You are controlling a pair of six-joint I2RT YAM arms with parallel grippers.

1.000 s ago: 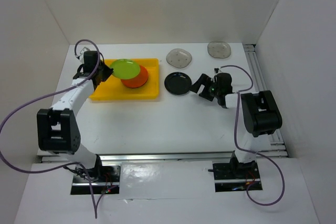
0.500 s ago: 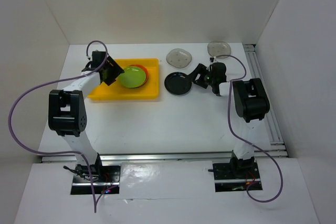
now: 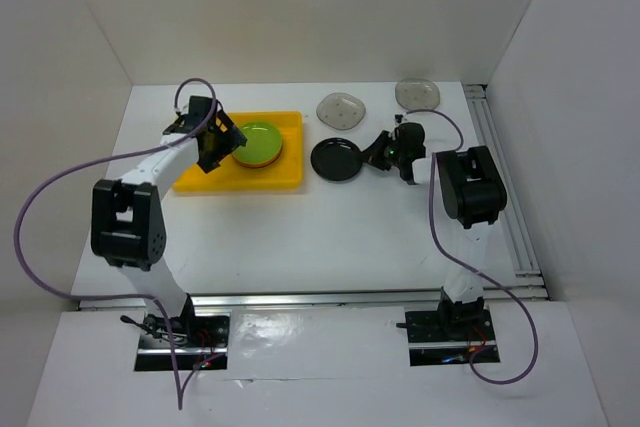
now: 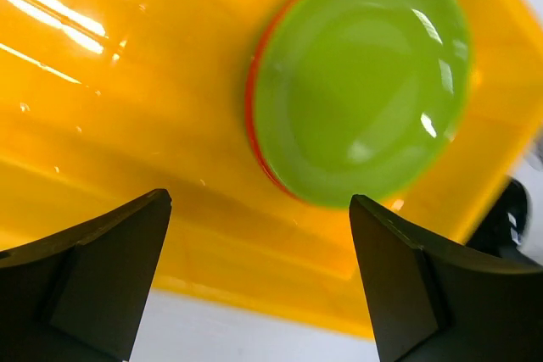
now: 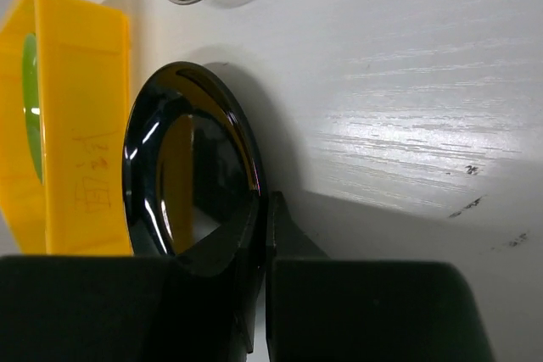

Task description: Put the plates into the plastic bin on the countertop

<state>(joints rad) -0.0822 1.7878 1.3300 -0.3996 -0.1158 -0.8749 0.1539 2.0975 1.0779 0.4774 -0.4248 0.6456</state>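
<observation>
– Over on the left, inside the plastic bin [image 3: 240, 185], the lime-green plate [image 3: 258, 137] is down! A second back it hangs pinched and tilted in the left gripper [image 3: 214, 139]; now it lies flat on top of the orange plate [image 3: 268, 161].

– And the hand lets go cleanly. On the wrist camera the left gripper [image 4: 259, 209] is spread wide with nothing between its fingers, and the lime-green plate [image 4: 365, 82] sits clear of them, with just a sliver of orange plate [image 4: 252, 116] peeking out underneath.

– So that's two stacked in the bin. Sliding right: the black plate [image 3: 335, 159] sits on the countertop [image 3: 300, 237], just beside the bin's right rim.

– Big change there too! The right gripper [image 3: 380, 152] is gaping and standing off a second ago, and now it is in and clenched on that plate's right edge.

– The wrist view backs you up: the right gripper [image 5: 263, 235] has the glossy rim of the black plate [image 5: 182, 167] sandwiched tight between its fingers.

– Is it off the surface yet?

– Can't tell from here. From above it looks nudged slightly toward the bin, no more.

– My read: the left arm is free and black goes in next, a short carry over the yellow wall. The grey plates [image 3: 342, 109] wait at the back, untouched, well apart from both hands
</observation>
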